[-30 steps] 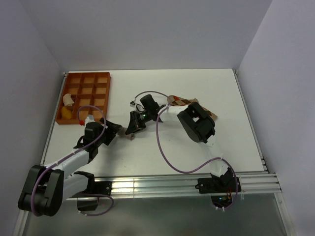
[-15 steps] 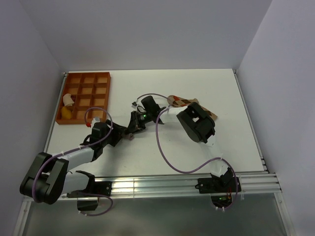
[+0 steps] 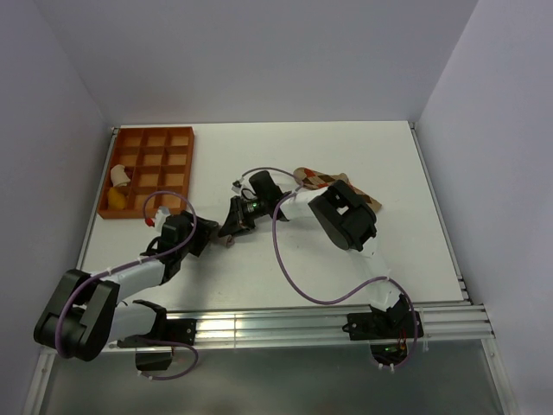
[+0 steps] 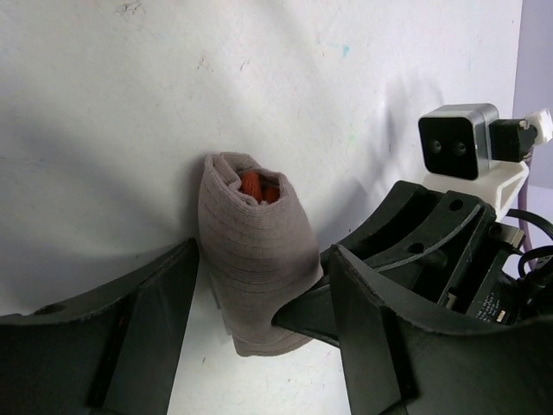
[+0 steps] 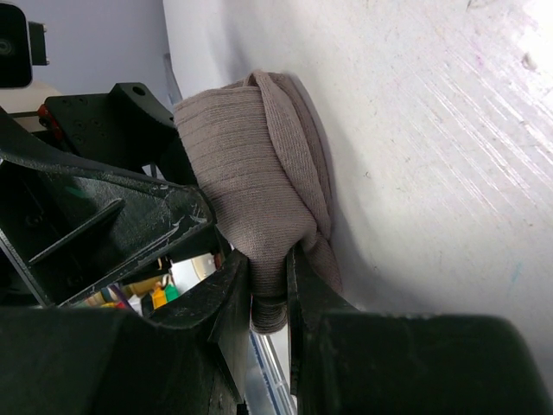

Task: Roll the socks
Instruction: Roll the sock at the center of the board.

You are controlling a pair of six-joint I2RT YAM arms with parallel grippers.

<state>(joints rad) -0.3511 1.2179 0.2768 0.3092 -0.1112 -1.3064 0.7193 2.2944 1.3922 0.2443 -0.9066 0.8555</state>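
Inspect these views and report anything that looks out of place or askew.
The argyle sock lies apart, partly hidden by the right arm. Meanwhile the right gripper pinches the grey-brown sock, which is rolled alone with its red cuff peeking out.

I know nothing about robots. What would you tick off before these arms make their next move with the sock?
1. Right end effector pinching the grey-brown sock: ok.
2. Left end effector open, fingers either side of the roll: ok.
3. Cuff tucked inside the roll: ok, red shows at its end.
4. Argyle sock joined into the roll: not ok, it lies apart, partly under the right arm.
5. Clearance between the end effectors: cannot tell, they are very close.
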